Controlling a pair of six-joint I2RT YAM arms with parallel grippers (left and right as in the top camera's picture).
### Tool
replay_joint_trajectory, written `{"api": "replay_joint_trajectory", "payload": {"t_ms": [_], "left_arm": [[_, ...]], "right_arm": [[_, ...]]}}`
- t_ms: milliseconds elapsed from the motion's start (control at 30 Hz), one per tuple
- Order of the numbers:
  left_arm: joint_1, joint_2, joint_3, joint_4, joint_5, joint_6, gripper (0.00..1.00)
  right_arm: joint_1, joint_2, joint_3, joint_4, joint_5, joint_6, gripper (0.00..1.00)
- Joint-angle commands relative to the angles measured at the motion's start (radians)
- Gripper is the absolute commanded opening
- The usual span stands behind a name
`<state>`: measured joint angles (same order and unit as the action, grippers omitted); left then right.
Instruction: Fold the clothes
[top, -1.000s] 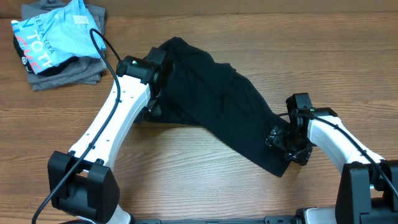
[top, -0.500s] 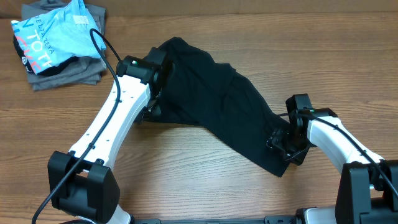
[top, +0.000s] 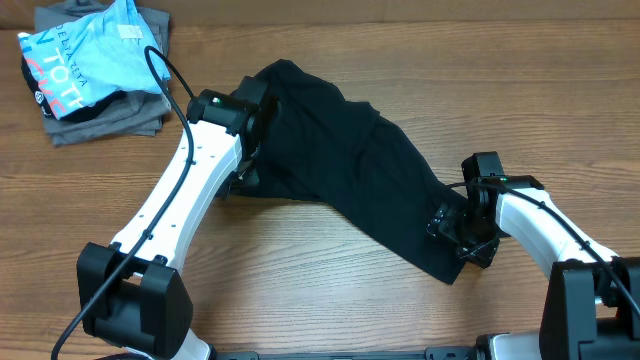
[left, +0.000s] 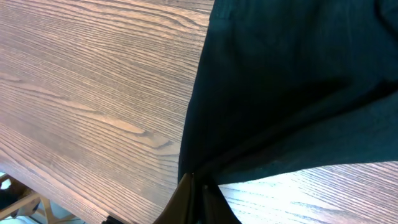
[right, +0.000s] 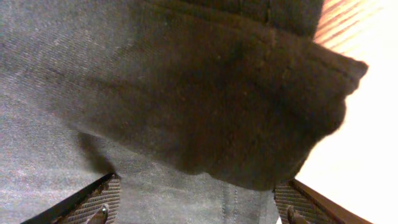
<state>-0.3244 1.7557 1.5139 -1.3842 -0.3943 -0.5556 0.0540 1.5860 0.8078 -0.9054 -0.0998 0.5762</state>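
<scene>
soft black short-sleeved T-shirt (top: 340, 150): lies diagonally | left gripper (left: 198, 188): pinched onto far end | right gripper (right: 199, 205): spread wide, astride near end

T-shirt (top: 340, 170) lies diagonally across mid-desk (top: 300, 280), far left to near right. Left claw (top: 248, 160) on its left edge, right claw (top: 452, 226) on its near-right corner. Far-left corner, well apart: lettered shirt (top: 85, 55) atop folded garments (top: 110, 120).

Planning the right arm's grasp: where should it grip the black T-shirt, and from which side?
Probably the near-right corner of the black T-shirt, from the right: that end lies loose by the open right gripper, opposite the end the left gripper pinches.
</scene>
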Motion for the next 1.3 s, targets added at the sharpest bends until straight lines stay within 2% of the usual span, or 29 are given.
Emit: {"api": "replay_joint_trajectory", "payload": {"t_ms": [0,67,167,267,433,467,933,1100,1267], "left_arm": [[0.012,-0.023,-0.006,-0.002,-0.024,-0.012,0.05],[0.012,-0.023,-0.006,-0.002,-0.024,-0.012,0.04],[0.012,-0.023,-0.006,-0.003,-0.024,-0.012,0.04],[0.012,-0.023,-0.006,-0.003,-0.024,-0.012,0.04],[0.012,-0.023,-0.006,-0.003,-0.024,-0.013,0.04],[0.012,-0.023,-0.006,-0.003,-0.024,-0.012,0.04],[0.01,-0.061,0.035,-0.093,-0.024,-0.029,0.04],[0.01,-0.187,0.08,-0.113,-0.023,-0.028,0.04],[0.01,-0.386,0.1,-0.114,-0.024,-0.028,0.04]], "right_arm": [[-0.004,0.004,-0.031,0.028,-0.032,0.013,0.82],[-0.004,0.008,-0.043,0.038,-0.033,0.031,0.81],[-0.004,0.01,-0.047,0.041,-0.033,0.035,0.69],[-0.004,0.01,-0.046,0.04,-0.028,0.052,0.51],[-0.005,0.01,-0.006,0.001,-0.002,0.057,0.07],[-0.005,0.01,0.006,-0.011,0.006,0.058,0.04],[-0.005,-0.007,0.24,-0.228,0.092,0.072,0.04],[-0.005,-0.032,0.364,-0.314,0.1,0.068,0.07],[-0.005,-0.082,0.505,-0.394,0.1,0.045,0.08]]}}
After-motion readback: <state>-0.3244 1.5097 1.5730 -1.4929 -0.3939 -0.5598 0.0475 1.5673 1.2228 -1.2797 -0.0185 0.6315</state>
